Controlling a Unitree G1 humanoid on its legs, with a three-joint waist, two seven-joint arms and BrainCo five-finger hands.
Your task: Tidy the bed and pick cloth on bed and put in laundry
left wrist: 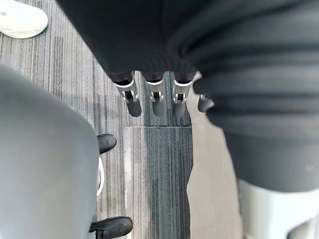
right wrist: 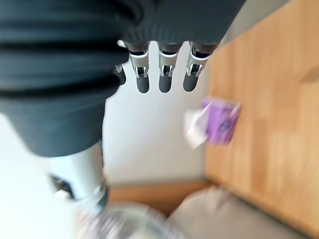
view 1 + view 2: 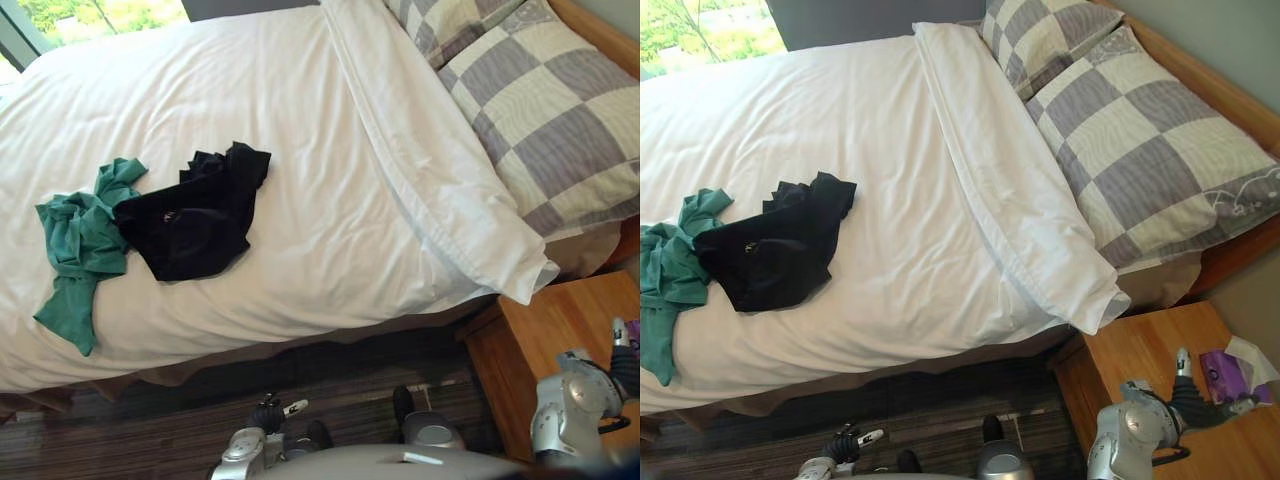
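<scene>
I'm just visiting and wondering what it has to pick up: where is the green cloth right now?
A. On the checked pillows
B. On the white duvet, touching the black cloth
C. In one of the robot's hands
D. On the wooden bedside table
B: the green cloth lies crumpled on the white duvet, its edge against the black cloth, well away from the checked pillows.

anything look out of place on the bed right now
Yes: a crumpled black garment and a green garment touching it lie loose on the white duvet, the green one trailing toward the bed's near edge. Otherwise the duvet looks smooth and the checked pillows sit neatly at the head.
</scene>
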